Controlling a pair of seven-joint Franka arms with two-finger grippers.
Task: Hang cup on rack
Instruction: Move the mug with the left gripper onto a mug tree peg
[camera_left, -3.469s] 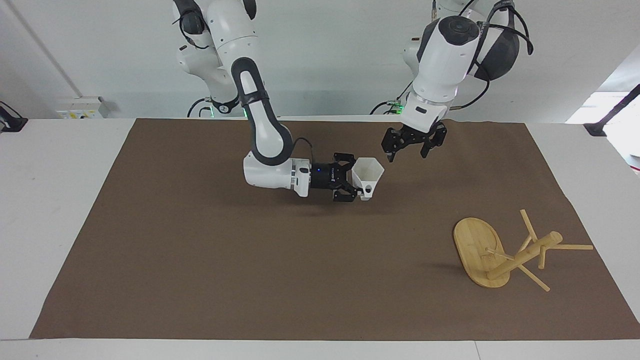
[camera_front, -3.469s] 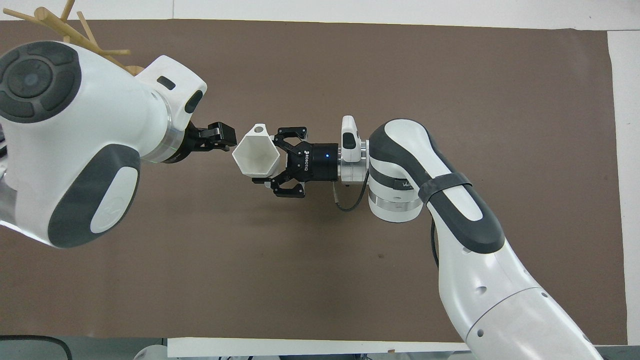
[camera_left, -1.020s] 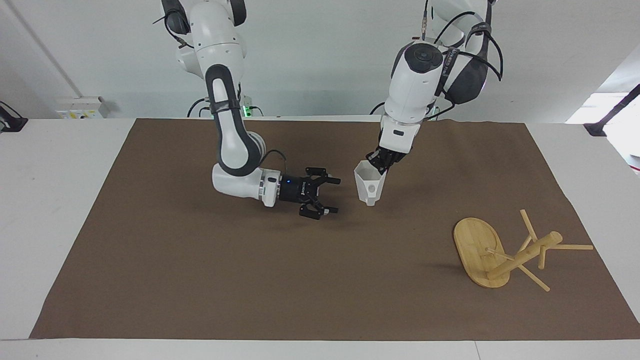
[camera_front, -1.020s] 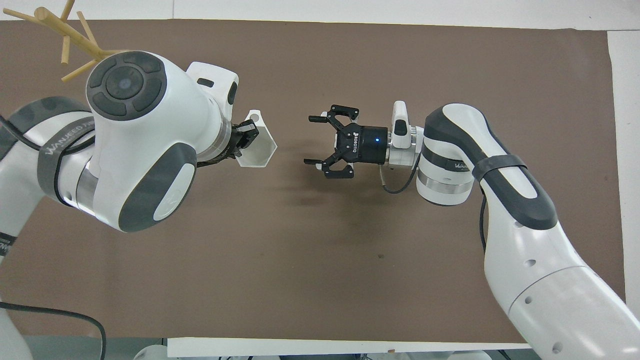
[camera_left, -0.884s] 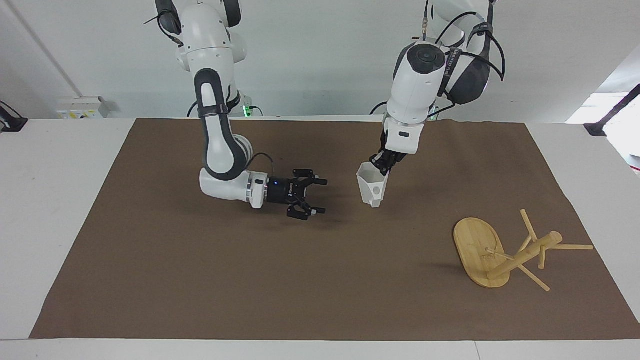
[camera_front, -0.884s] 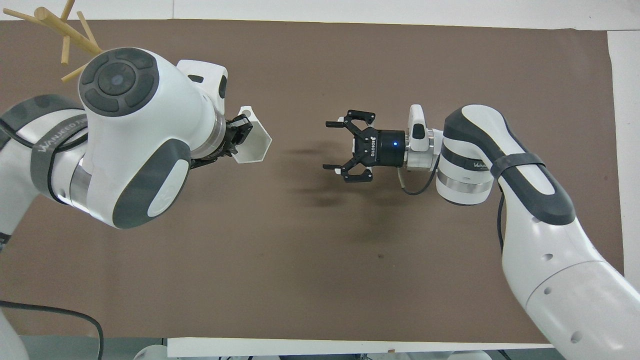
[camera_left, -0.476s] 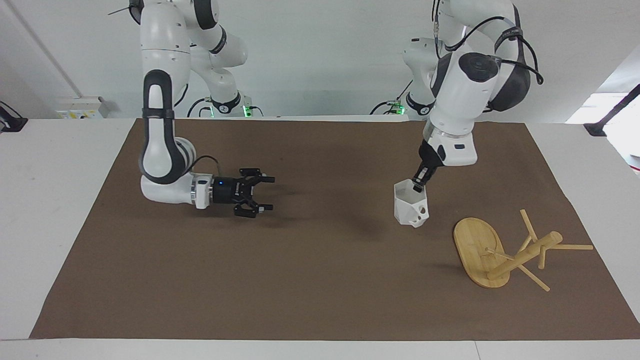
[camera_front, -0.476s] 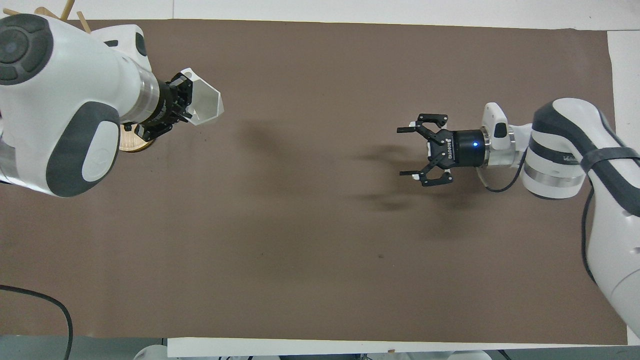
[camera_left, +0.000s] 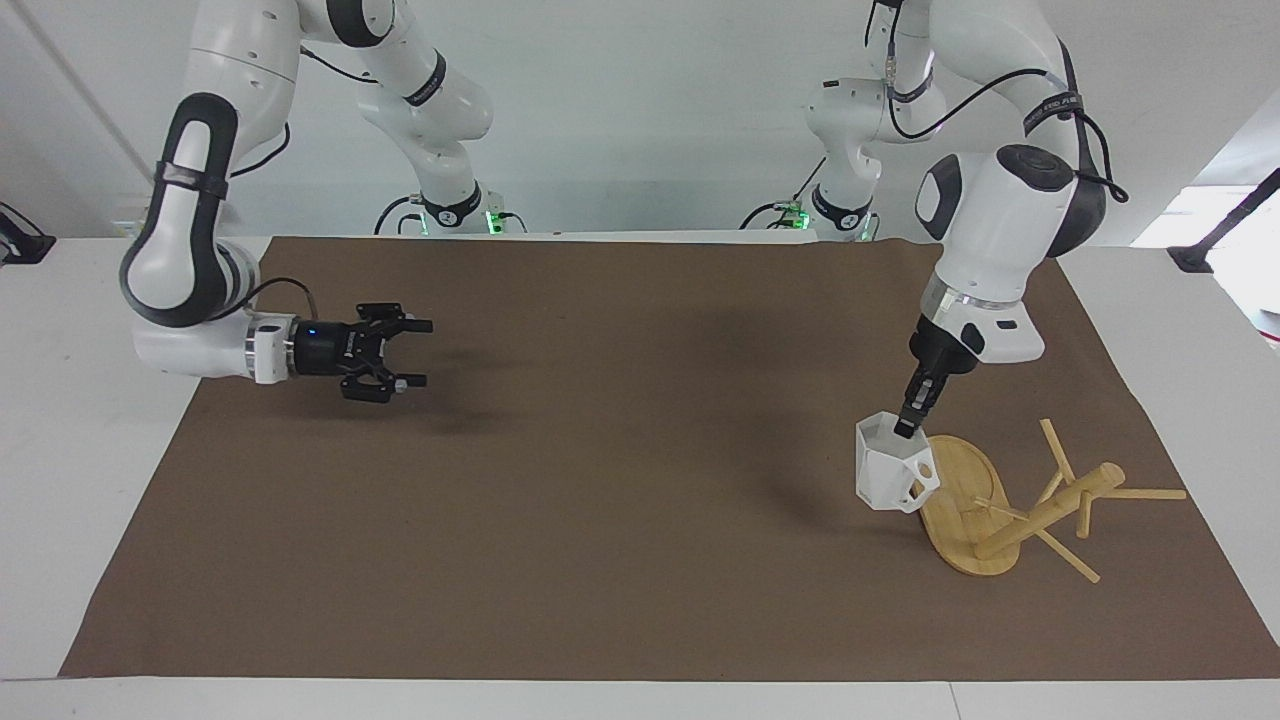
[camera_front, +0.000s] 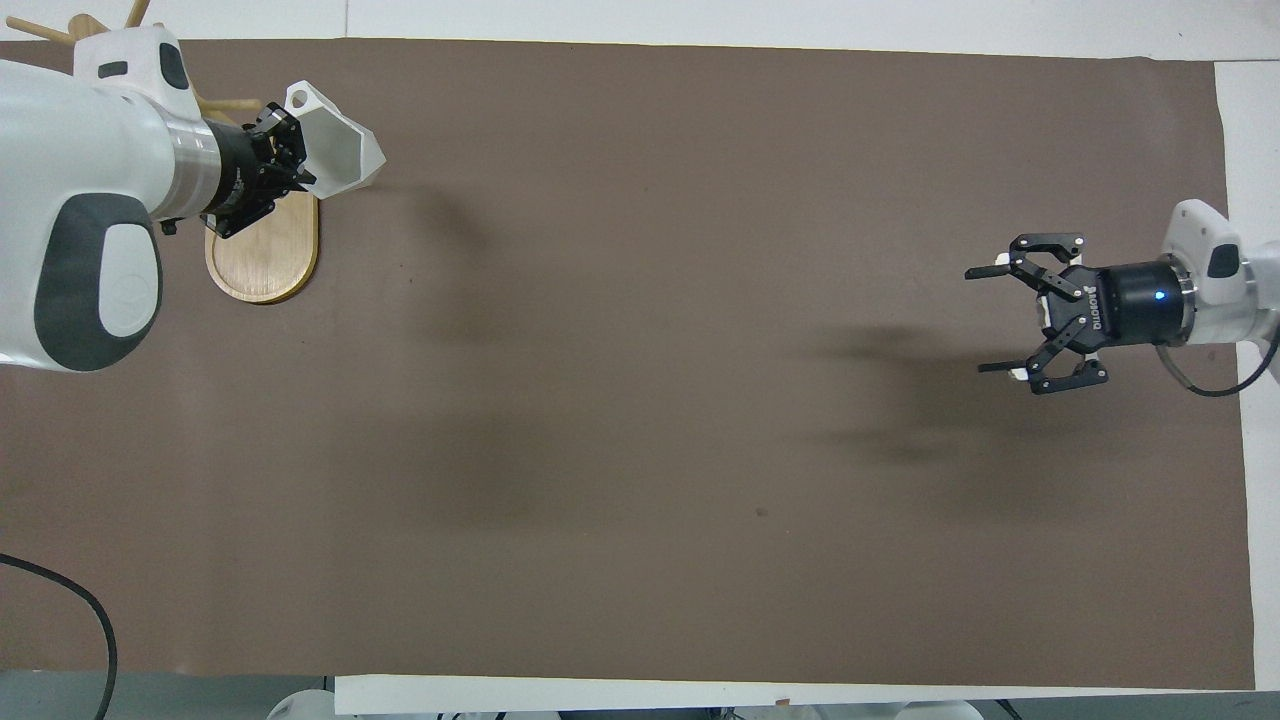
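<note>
Your left gripper (camera_left: 910, 428), fingers clenched on the cup (camera_left: 889, 472), has carried it beside the upright rack (camera_left: 1000, 510); right gripper (camera_left: 405, 352) moves away, released.

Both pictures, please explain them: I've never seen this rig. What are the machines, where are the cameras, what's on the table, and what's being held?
These are two robot arms at a table covered by a brown mat. One picture looks from across the table at the robots; the other looks down from above their own end, so the sides swap between them. The left gripper is shut on the rim of a white cup, holding it in the air over the edge of the rack's base. The rack, a bamboo mug tree, is standing upright at the left arm's end, its pegs pointing sideways. The right gripper is open, empty, and moves away above the mat at the right arm's end.
</note>
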